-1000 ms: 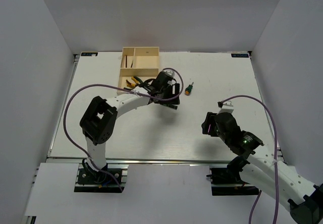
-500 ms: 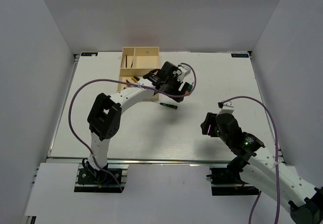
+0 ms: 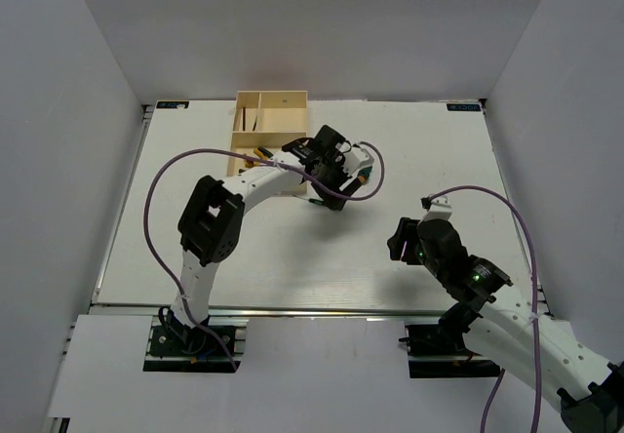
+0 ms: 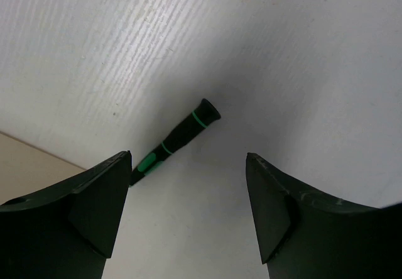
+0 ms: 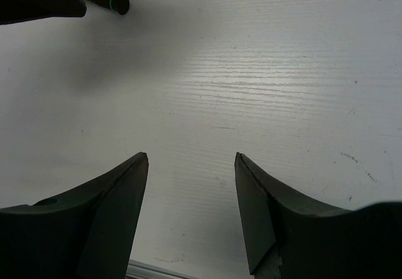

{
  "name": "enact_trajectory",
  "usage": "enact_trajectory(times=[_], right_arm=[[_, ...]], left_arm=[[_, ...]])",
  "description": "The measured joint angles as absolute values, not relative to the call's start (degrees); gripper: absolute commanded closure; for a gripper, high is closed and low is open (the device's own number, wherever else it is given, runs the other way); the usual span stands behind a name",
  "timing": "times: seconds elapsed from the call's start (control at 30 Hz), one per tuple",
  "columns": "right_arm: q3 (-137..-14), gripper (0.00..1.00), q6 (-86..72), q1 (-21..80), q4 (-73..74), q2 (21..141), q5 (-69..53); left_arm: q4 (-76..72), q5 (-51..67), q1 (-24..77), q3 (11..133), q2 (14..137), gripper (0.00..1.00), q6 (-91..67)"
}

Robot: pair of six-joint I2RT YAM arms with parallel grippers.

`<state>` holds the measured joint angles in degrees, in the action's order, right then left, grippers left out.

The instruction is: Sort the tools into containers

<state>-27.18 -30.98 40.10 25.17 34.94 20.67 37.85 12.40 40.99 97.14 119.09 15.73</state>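
Note:
A thin black screwdriver with green bands point(image 4: 179, 139) lies on the white table, just right of the cream tray point(image 3: 237, 121). My left gripper point(image 4: 188, 159) is open and hovers over it, the handle showing between and beyond its fingertips. In the top view the left gripper point(image 3: 336, 191) covers most of the screwdriver point(image 3: 320, 202). Yellow-handled pliers point(image 3: 255, 151) lie in the tray's large near compartment. My right gripper point(image 5: 191, 156) is open and empty above bare table at the centre right point(image 3: 398, 241). The screwdriver's end also shows in the right wrist view point(image 5: 107, 1). The stubby screwdriver is mostly hidden behind the left wrist.
A corner of the cream tray point(image 4: 31, 159) shows at the lower left of the left wrist view. The left arm's purple cable point(image 3: 366, 184) loops beside its wrist. Grey walls enclose the table on three sides.
The left gripper turned while staying over the thin screwdriver. The right arm has not moved.

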Motion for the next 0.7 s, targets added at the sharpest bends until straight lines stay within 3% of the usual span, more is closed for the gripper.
enact_trajectory(times=[0.27,0.53,0.7], right_arm=[[-27.16,0.36,-30.87,40.1,25.15,34.48,20.6],[-26.33,0.36,-30.85,40.1,24.62,34.52,20.51],[-26.33,0.36,-30.72,40.1,24.14,34.52,20.36]], left_arm=[[41.41,11.75,40.91,100.12,122.91,0.19,25.08],[42.11,11.27,40.21,99.63,124.66,0.31,30.24],[40.42,11.31,39.79,97.78,125.36,0.33,33.26]])
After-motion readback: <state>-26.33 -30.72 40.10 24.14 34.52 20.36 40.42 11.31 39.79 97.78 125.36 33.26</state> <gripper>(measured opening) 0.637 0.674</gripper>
